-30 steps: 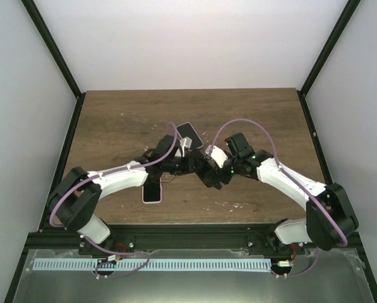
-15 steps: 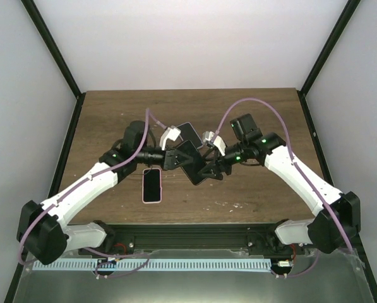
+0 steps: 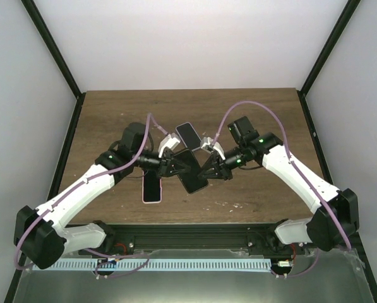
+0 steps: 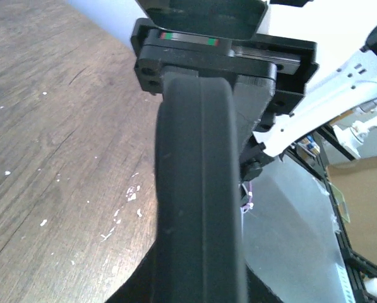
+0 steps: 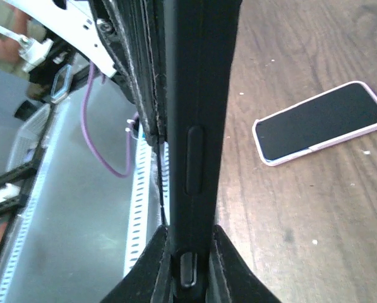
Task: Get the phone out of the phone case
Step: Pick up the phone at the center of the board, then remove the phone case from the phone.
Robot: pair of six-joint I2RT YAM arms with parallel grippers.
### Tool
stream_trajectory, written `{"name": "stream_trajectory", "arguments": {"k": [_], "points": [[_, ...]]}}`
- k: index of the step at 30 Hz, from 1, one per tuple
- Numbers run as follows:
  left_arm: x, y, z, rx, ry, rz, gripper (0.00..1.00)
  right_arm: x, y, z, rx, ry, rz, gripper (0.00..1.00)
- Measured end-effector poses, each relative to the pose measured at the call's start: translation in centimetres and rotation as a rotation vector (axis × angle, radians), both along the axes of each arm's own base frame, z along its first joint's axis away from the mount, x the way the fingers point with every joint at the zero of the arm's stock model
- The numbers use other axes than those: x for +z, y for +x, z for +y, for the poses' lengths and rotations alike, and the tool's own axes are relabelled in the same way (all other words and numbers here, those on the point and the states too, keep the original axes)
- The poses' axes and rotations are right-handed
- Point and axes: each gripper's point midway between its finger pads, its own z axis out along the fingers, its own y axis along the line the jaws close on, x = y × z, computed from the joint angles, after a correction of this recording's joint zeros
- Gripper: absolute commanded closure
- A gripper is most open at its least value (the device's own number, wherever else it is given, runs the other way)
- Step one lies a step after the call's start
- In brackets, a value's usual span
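The matte black case (image 3: 192, 171), round-edged with a raised side button (its phone cannot be told apart from it), hangs above the middle of the wood-grain table (image 3: 112, 120). The left gripper (image 3: 174, 166) pinches it from the left and the right gripper (image 3: 208, 169) from the right, both clamped tight on its rims. Since half a second ago it has sunk nearer. A pink-rimmed phone (image 3: 151, 188) lies flat to its left, its far end hidden under the left arm. A dark phone (image 3: 188, 134) lies just beyond.
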Motion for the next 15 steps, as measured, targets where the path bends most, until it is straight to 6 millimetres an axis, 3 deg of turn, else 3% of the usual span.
{"name": "stream_trajectory", "arguments": {"k": [7,12,15], "points": [[1.3,0.1,0.2,0.023,-0.024,-0.051,0.61,0.4,-0.2,0.2,0.007,0.024,0.018,0.99],[2.7,0.8,0.8,0.101,-0.055,-0.118,0.59,1.0,0.5,0.0,-0.016,0.052,0.026,0.99],[3.1,0.8,1.1,0.137,-0.09,-0.139,0.63,1.5,0.7,0.0,-0.018,0.076,0.038,0.99]]}}
